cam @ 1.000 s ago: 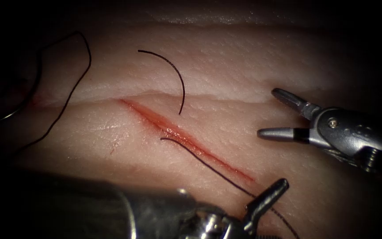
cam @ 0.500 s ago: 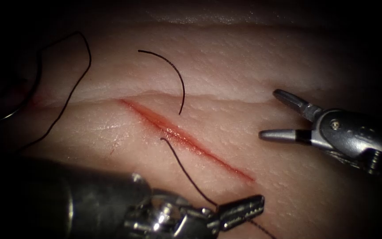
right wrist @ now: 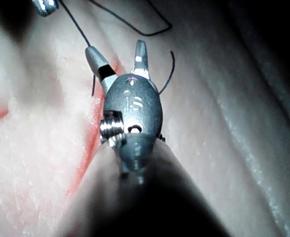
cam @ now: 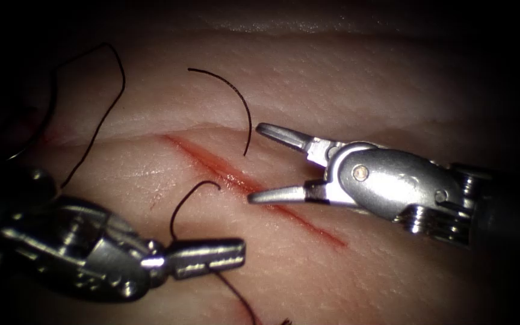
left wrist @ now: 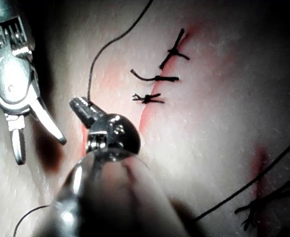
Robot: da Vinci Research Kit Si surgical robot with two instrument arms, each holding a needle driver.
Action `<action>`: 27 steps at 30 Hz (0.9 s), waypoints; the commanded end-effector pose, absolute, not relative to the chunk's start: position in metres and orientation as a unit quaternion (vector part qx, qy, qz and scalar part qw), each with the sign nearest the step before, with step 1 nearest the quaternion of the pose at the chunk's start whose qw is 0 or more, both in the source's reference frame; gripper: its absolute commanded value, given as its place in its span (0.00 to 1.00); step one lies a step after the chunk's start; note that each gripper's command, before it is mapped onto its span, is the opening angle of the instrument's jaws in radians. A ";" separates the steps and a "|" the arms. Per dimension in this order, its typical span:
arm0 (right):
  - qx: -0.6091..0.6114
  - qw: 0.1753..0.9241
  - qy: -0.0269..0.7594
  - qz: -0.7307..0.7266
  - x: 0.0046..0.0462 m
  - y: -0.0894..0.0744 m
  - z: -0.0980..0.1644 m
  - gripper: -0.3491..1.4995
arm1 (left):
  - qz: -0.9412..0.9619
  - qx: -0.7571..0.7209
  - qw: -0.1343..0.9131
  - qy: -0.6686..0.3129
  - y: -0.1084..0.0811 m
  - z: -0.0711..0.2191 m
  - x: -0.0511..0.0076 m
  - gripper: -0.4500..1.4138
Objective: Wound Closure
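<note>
The cut (cam: 254,189), red with fluid, runs aslant across the tissue (cam: 356,90). My left tool (cam: 207,259) lies low on the cut's left side, jaws shut on the thread (cam: 179,207) close to where it comes out of the tissue beside the cut. The left wrist view has the same grip (left wrist: 80,107). My right tool (cam: 256,164) hangs over the cut's middle with jaws open and nothing between them, as in its own view (right wrist: 116,50). A second thread arc (cam: 239,99) enters the tissue right of the cut. The needle (cam: 18,155) seems to lie free at the far left.
A long thread (cam: 100,117) trails across the tissue at far left. Tied stitches with short cut ends (left wrist: 154,78) sit on a separate cut beside this one, another (left wrist: 263,203) apart from them. A ridge in the tissue (cam: 224,127) runs just beyond the cut's upper end.
My left jaws shut on the thread, then drew it left so the stretch between the tissue and the jaws now curls. The right tool, still open, moved left to over the cut.
</note>
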State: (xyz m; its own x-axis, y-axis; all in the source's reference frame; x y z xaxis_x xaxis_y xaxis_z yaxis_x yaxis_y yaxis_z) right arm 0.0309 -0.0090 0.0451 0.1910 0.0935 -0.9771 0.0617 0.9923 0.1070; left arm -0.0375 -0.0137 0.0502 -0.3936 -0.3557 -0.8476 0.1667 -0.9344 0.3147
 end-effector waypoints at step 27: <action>0.068 0.764 0.637 -0.072 0.0382 -0.011 0.046 0.04 | -0.829 0.512 0.208 -0.081 -0.013 0.051 -0.0378 0.00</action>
